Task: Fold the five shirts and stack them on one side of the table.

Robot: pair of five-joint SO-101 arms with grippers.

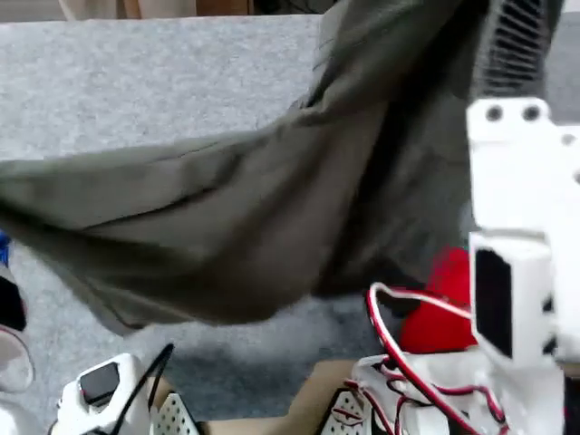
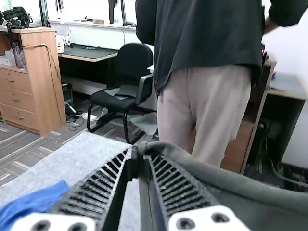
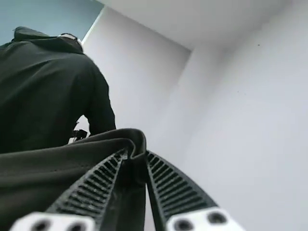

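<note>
Gripping the olive shirt (image 1: 254, 208) with my left pincer (image 2: 139, 155) and my right pincer (image 3: 136, 155) — both clamped on its edge — I hold it stretched in the air above the desk (image 1: 136, 72), likely so it spreads flat for folding.

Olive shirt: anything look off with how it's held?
Nothing damaged. The olive shirt hangs bunched, not flat, between the left gripper and right gripper, each shut on an edge, above the grey table.
</note>
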